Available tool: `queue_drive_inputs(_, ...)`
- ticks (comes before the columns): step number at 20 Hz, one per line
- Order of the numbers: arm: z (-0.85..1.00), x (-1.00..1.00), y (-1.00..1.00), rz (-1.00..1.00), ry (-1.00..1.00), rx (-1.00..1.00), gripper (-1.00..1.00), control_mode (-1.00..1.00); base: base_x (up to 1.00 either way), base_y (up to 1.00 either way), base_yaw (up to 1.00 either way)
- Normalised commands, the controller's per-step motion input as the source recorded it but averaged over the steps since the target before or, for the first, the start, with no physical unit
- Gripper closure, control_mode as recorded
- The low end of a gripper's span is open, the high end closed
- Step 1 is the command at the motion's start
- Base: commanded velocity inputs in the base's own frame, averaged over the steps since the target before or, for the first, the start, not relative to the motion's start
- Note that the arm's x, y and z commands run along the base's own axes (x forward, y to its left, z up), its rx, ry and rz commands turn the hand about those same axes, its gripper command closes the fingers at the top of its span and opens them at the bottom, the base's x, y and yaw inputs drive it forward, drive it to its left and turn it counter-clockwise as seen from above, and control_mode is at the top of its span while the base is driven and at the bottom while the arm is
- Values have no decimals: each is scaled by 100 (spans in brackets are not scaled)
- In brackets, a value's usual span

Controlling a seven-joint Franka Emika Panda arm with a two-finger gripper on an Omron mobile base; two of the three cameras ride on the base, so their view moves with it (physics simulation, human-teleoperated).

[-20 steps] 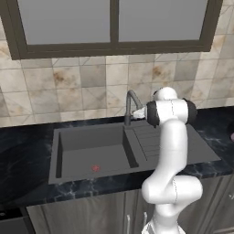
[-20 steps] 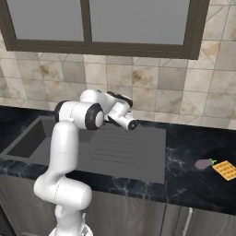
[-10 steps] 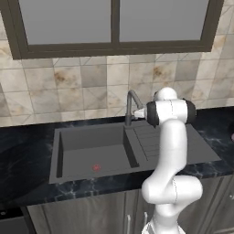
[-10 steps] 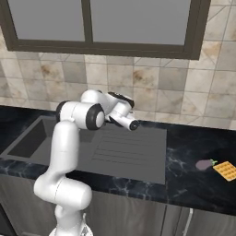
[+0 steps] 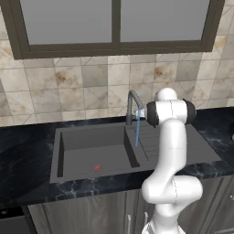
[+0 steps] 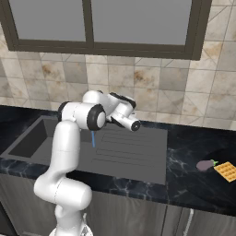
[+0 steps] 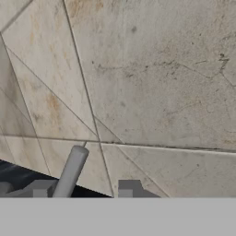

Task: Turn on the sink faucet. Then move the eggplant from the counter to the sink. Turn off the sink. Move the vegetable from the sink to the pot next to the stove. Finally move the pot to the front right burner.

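Running water point(image 5: 137, 130) falls from the faucet point(image 5: 132, 104), so step one looks done. Pincer point(image 7: 83, 190) sits right at the faucet lever point(image 7: 70, 174), fingers part open around nothing, lever rising between them. Sink point(image 5: 91, 148) lies just below. Eggplant point(image 6: 204, 165) rests well off on the tabletop point(image 6: 198, 152), beside a waffle point(image 6: 226, 170). Next: pull back clear of the lever without knocking it, then swing across.
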Motion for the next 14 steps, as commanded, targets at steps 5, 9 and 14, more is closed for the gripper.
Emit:
queue_drive_inputs(5,-58,-1,-62,0,0,1,100,-100,0,0,0)
queue_drive_inputs(9,-39,0,-34,0,0,1,-100,-100,0,0,0)
queue_drive_inputs(14,3,-13,-18,0,-2,6,-100,-100,0,0,0)
